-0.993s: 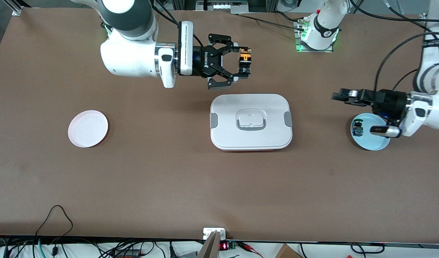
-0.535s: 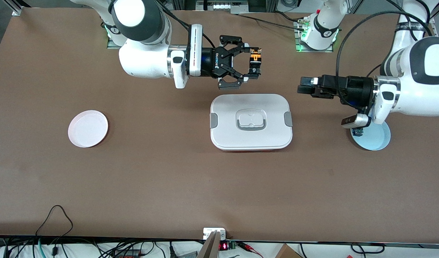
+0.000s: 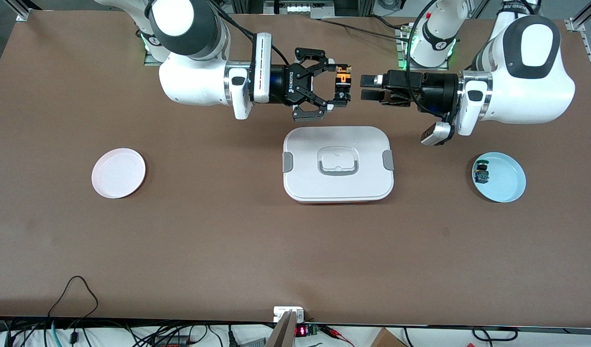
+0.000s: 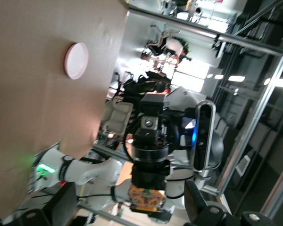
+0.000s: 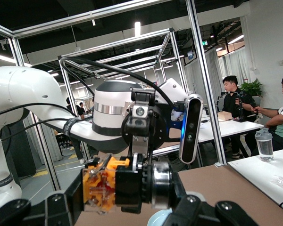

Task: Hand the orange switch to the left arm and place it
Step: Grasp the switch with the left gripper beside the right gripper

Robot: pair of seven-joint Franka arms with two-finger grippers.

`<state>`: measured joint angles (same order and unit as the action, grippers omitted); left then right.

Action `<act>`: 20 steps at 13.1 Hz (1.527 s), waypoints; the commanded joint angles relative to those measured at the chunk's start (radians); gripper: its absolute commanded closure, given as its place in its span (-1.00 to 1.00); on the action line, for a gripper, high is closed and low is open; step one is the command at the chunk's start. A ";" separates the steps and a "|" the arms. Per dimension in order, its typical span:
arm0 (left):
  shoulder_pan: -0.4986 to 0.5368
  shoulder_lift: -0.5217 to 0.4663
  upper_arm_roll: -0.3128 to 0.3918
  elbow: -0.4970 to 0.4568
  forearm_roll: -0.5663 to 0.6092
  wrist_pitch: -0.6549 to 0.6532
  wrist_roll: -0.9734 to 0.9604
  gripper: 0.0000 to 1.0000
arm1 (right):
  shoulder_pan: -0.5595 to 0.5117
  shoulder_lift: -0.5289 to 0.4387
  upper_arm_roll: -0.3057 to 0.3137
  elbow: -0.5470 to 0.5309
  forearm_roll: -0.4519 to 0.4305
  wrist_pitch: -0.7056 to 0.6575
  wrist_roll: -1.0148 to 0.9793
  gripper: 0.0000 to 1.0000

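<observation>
My right gripper [image 3: 340, 82] is shut on the orange switch [image 3: 343, 78] and holds it in the air over the bare table between the box [image 3: 338, 164] and the arm bases. The switch fills the right wrist view [image 5: 104, 186] between my right gripper's [image 5: 127, 195] fingers. My left gripper [image 3: 369, 88] is open and level with the switch, facing it a short gap away and not touching it. In the left wrist view the switch [image 4: 144, 200] shows ahead between the open fingers of my left gripper [image 4: 129, 207]. The white box lies closed below both grippers.
A pink plate [image 3: 118, 172] lies toward the right arm's end of the table. A light blue plate [image 3: 507, 188] toward the left arm's end holds a small blue and green component [image 3: 481, 173]. Cables and a device sit along the table's front edge.
My left arm has swung from over the blue plate up to face the switch. My right gripper shifted slightly toward the left arm, then held still with the switch.
</observation>
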<state>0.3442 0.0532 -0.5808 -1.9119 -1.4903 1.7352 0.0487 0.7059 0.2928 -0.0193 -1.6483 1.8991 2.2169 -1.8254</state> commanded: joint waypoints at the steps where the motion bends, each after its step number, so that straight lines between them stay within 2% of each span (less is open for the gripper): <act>1: 0.018 -0.065 -0.027 -0.056 -0.084 0.038 0.005 -1.00 | 0.017 0.003 -0.005 0.013 0.017 0.010 -0.020 0.83; 6: 0.018 -0.067 -0.062 -0.055 -0.090 0.090 0.005 -1.00 | 0.018 0.003 -0.005 0.013 0.015 0.012 -0.018 0.83; 7: 0.018 -0.067 -0.062 -0.056 -0.090 0.086 0.002 -0.87 | 0.023 0.003 -0.005 0.012 0.015 0.012 -0.018 0.83; 10: 0.018 -0.067 -0.067 -0.056 -0.090 0.084 -0.006 -0.73 | 0.029 0.002 -0.005 0.012 0.015 0.026 -0.018 0.83; 11: 0.016 -0.067 -0.067 -0.056 -0.090 0.084 -0.007 -0.60 | 0.030 0.002 -0.005 0.012 0.015 0.027 -0.018 0.83; 13: 0.018 -0.069 -0.068 -0.056 -0.090 0.083 -0.007 -0.05 | 0.030 0.002 -0.005 0.010 0.014 0.027 -0.020 0.83; 14: 0.018 -0.073 -0.067 -0.056 -0.090 0.081 -0.007 0.37 | 0.030 0.002 -0.005 0.010 0.006 0.027 -0.020 0.83; 15: 0.019 -0.073 -0.067 -0.056 -0.088 0.075 0.002 0.50 | 0.030 0.002 -0.005 0.008 0.002 0.027 -0.020 0.83; 17: 0.024 -0.073 -0.065 -0.055 -0.087 0.060 0.000 0.97 | 0.030 0.002 -0.005 0.005 0.002 0.027 -0.020 0.83; 19: 0.024 -0.073 -0.065 -0.053 -0.087 0.060 -0.001 1.00 | 0.037 0.000 -0.005 0.004 -0.002 0.027 -0.020 0.82; 20: 0.025 -0.073 -0.064 -0.052 -0.087 0.060 0.000 1.00 | 0.035 -0.007 -0.005 -0.004 0.000 0.027 0.003 0.08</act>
<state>0.3474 0.0169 -0.6344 -1.9458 -1.5503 1.8070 0.0551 0.7251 0.2925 -0.0192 -1.6477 1.8984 2.2280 -1.8221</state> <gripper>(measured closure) 0.568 0.282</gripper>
